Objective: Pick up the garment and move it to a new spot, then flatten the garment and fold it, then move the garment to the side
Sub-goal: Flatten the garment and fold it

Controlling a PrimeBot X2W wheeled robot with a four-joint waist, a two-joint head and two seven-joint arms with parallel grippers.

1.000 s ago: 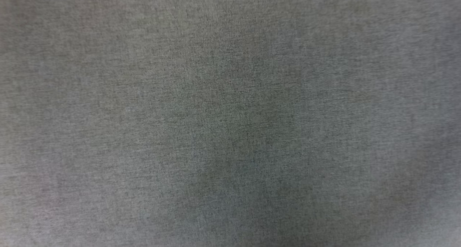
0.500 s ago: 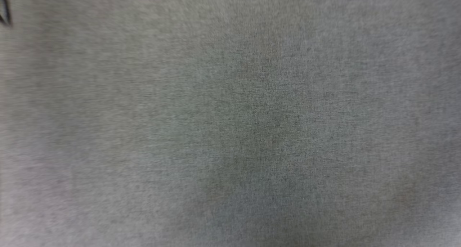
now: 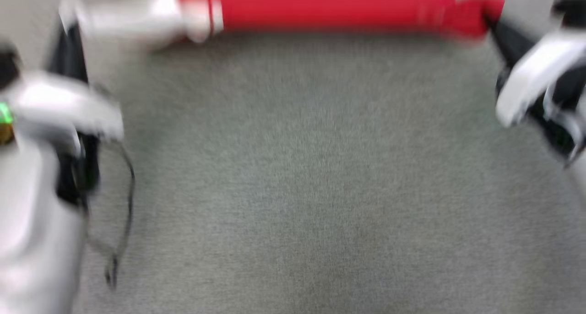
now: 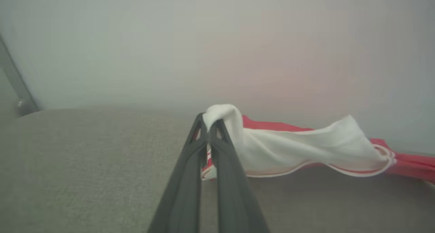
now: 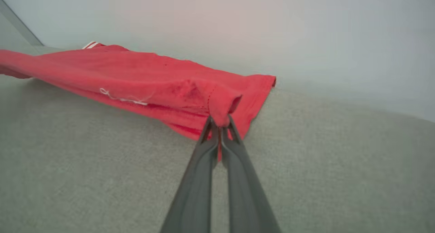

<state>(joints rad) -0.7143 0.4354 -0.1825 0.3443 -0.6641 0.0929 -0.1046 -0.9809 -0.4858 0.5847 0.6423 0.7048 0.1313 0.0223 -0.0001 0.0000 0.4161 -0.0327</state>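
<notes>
The garment [image 3: 320, 5] stretches blurred along the top of the head view, red with a white sleeve [image 3: 137, 16] at its left end. My left gripper [image 3: 68, 23] reaches up to that sleeve, and my right gripper [image 3: 492, 23] meets the red corner at the right. In the left wrist view, my left gripper [image 4: 208, 124] is shut on a bunch of the white sleeve [image 4: 306, 144], held well above the grey cloth. My right gripper [image 5: 220, 122] is shut on a fold of the red garment [image 5: 136, 80], which sags toward the surface.
A grey cloth surface [image 3: 297, 167] spreads under the garment and toward me. A thin black cable [image 3: 128, 190] hangs beside my left arm. A pale wall [image 4: 217, 39] stands behind the surface, with a grey slanted bar [image 4: 13, 83] at its left.
The head camera has moved: earlier it showed just grey cloth, and now the garment and both arms are in the picture, blurred by motion.
</notes>
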